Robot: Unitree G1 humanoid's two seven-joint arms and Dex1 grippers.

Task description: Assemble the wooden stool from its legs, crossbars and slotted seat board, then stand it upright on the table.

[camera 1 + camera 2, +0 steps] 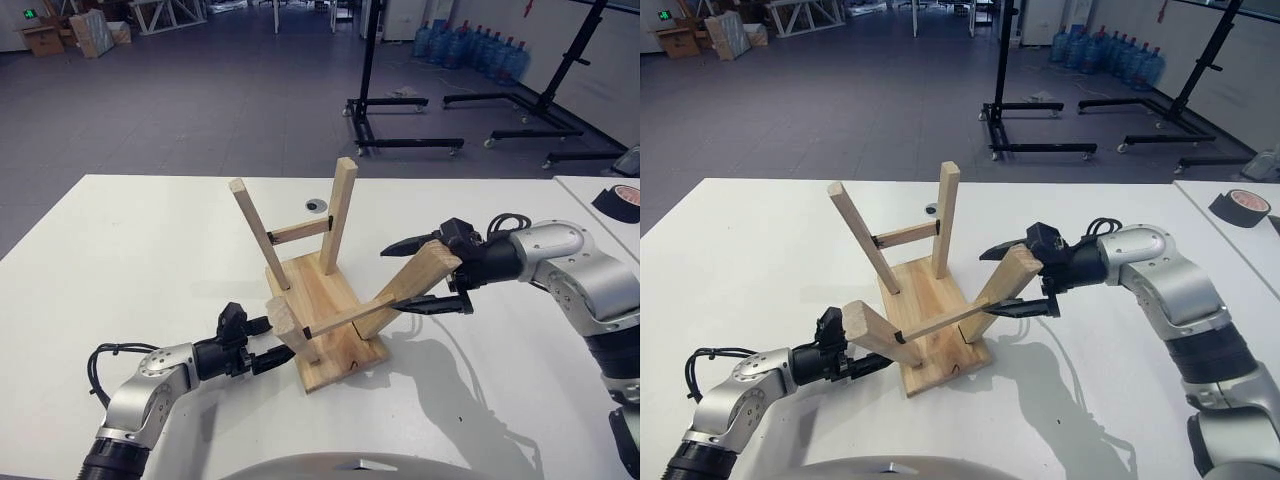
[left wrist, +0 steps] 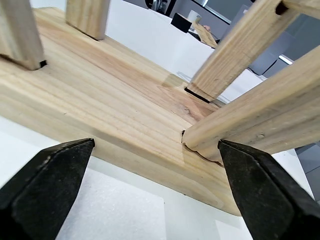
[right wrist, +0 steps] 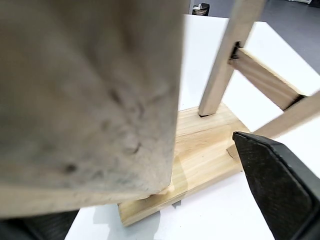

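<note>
Right claw (image 1: 420,275): centre right, fingers spread around the tilted front leg (image 1: 380,318); gap visible, so I judge no firm grip.
Left claw (image 1: 266,344): lower left, open, empty, beside the seat board (image 1: 320,295).
Done: rear legs (image 1: 340,215) slotted upright.
Remaining: seat front pair, flip stool.

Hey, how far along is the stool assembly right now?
Done: the seat board lies underside-up with the far legs and their crossbar standing in it. In hand: the right gripper straddles the leaning near right leg; the left gripper is open beside the near left leg. Left: probably seat that near pair squarely, then flip the stool upright.
</note>
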